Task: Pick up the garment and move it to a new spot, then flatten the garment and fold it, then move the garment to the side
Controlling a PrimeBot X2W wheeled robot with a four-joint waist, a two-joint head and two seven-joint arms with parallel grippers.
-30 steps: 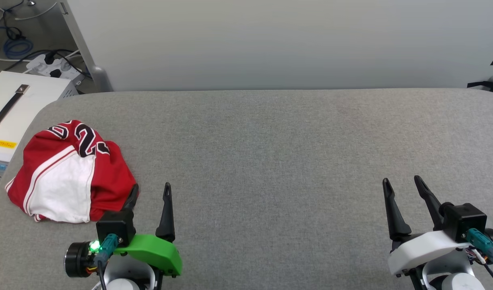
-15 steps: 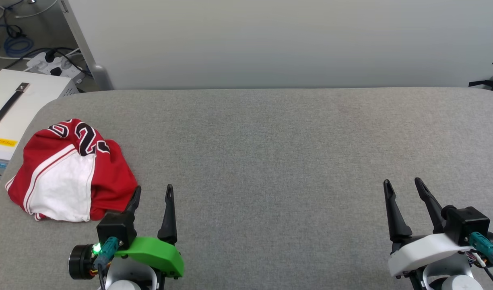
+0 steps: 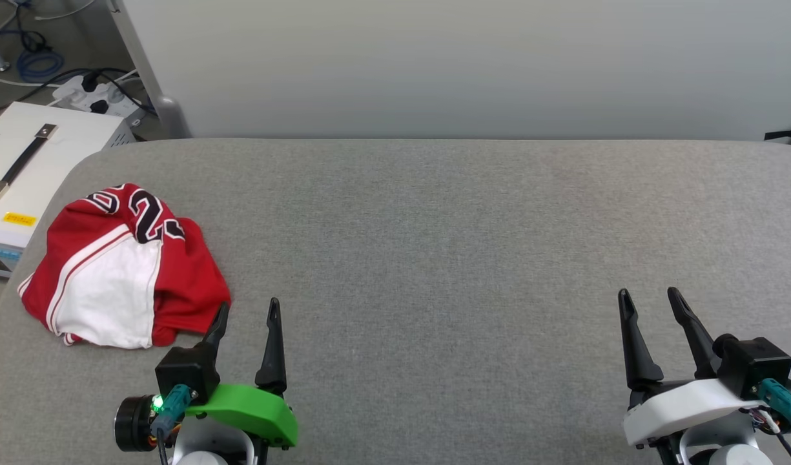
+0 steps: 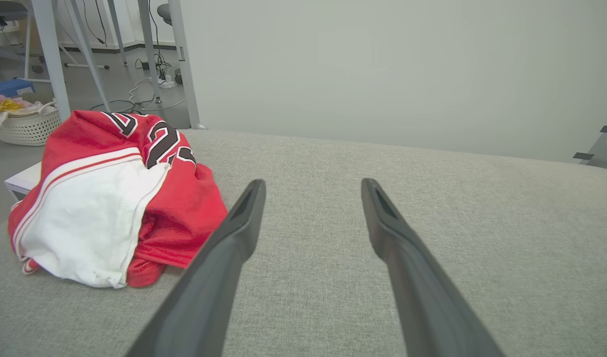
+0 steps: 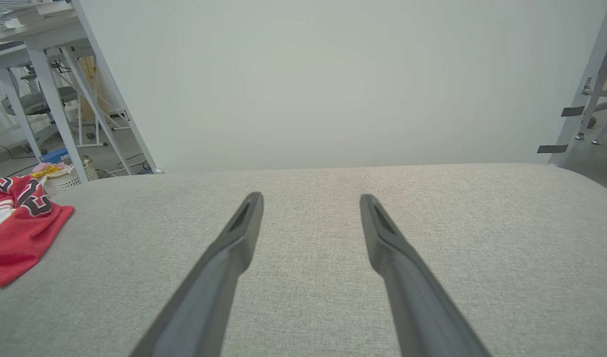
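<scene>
One crumpled garment point(image 3: 124, 271) lay heaped near the left edge of the grey fabric worktop point(image 3: 434, 226). It was red with a white panel, white stripes and black numerals, seemingly a creased 23. Behind the worktop stood a pale wall panel point(image 3: 434, 64). A white case point(image 3: 20, 168) with a black handle sat to the left, with cables point(image 3: 40, 61) beyond it. The left hand point(image 3: 248, 305) was poised just beside the garment, fingers spread wide, holding nothing. The right hand point(image 3: 648, 293) sat well apart at the near right, likewise parted and empty.
</scene>
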